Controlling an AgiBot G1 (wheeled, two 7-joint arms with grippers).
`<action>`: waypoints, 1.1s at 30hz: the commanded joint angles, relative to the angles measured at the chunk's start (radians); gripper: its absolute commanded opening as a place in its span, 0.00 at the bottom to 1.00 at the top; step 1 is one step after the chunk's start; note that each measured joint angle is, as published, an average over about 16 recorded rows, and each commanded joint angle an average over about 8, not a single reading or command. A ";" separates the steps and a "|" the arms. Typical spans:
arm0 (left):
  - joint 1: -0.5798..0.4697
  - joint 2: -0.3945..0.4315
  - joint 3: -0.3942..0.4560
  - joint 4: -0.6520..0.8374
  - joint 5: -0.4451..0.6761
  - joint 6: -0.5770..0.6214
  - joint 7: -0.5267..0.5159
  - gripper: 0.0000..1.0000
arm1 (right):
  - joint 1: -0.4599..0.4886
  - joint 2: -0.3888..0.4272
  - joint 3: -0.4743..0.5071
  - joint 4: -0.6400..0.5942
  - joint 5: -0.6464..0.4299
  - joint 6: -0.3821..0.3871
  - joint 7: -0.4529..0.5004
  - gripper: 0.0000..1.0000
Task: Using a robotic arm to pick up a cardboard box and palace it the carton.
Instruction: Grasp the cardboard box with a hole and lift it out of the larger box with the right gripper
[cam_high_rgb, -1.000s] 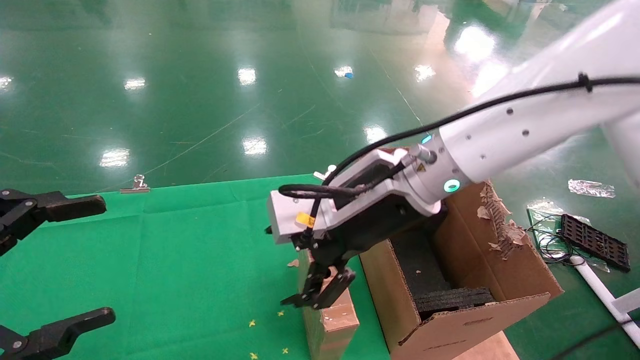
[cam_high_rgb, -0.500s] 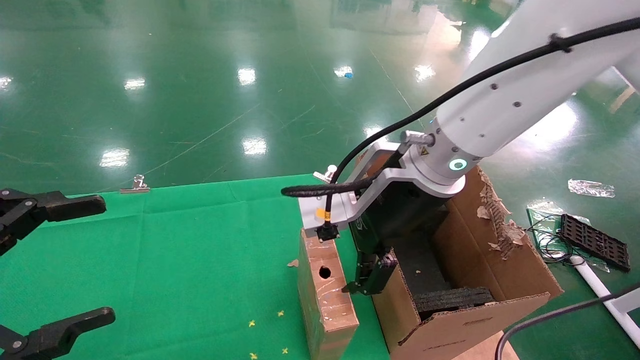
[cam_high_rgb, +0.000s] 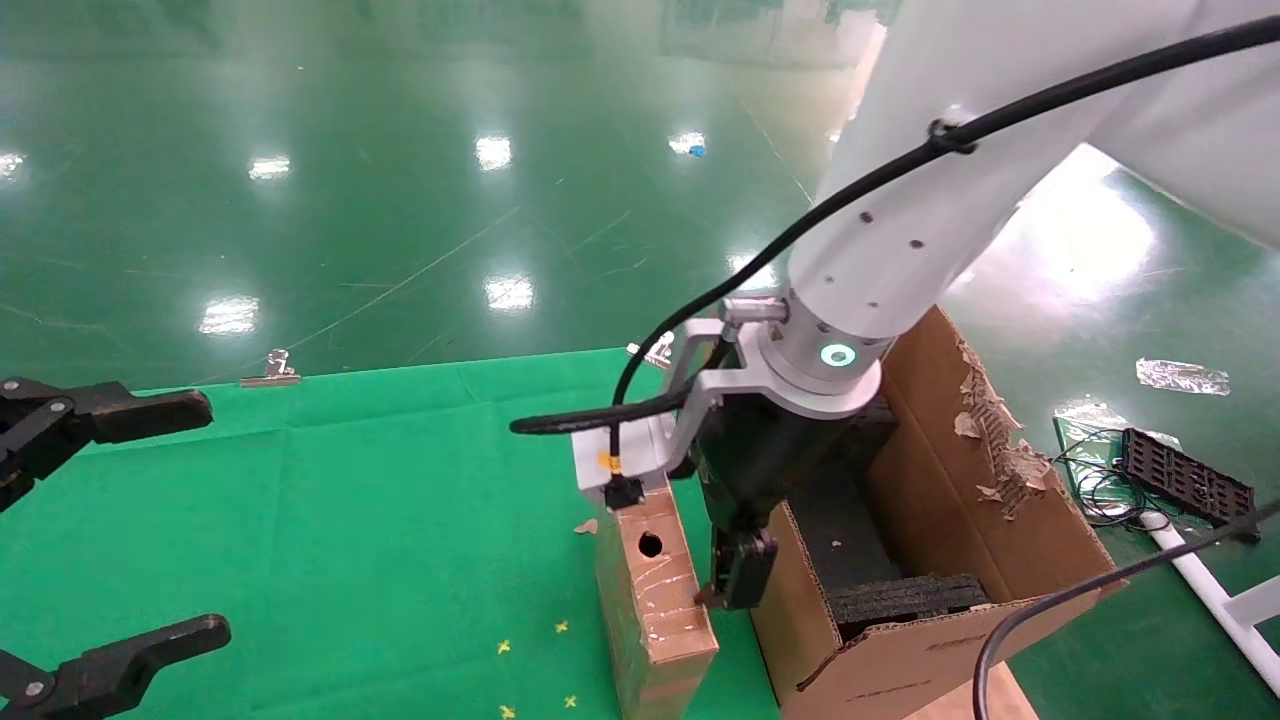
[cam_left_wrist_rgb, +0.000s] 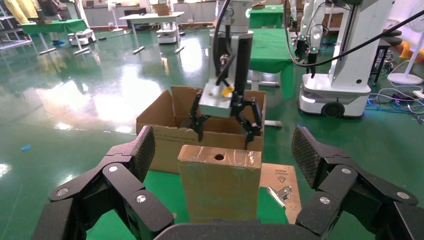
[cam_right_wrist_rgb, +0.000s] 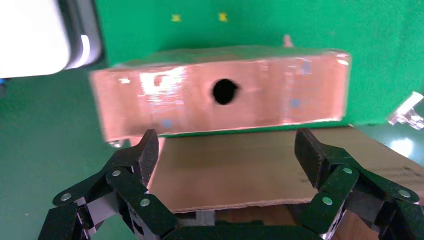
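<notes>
Hovering released, the right hand (cam_high_rgb: 735, 580) hangs beside the upright cardboard box (cam_high_rgb: 655, 590) (carton (cam_high_rgb: 1000, 520) opposite); left hand (cam_high_rgb: 60, 530) sits farther, spread.

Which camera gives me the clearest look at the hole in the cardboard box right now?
The right wrist view: the cardboard box fills it, its taped face and hole square-on beyond the open right gripper. The left wrist view shows the hole small; in the head view it sits beside the right arm's camera block.

The arm (cam_high_rgb: 900, 240) hides the carton's (cam_high_rgb: 1010, 520) far wall; the small box's (cam_high_rgb: 655, 590) base runs off the frame's bottom edge.
</notes>
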 joint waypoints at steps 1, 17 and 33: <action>0.000 0.000 0.000 0.000 0.000 0.000 0.000 1.00 | 0.004 -0.018 -0.018 0.002 -0.017 0.011 0.023 1.00; 0.000 -0.001 0.001 0.000 -0.001 -0.001 0.001 1.00 | -0.006 0.050 -0.010 -0.224 0.176 -0.015 0.463 1.00; -0.001 -0.001 0.002 0.000 -0.002 -0.001 0.001 1.00 | -0.105 -0.053 -0.067 -0.509 0.277 -0.035 0.525 1.00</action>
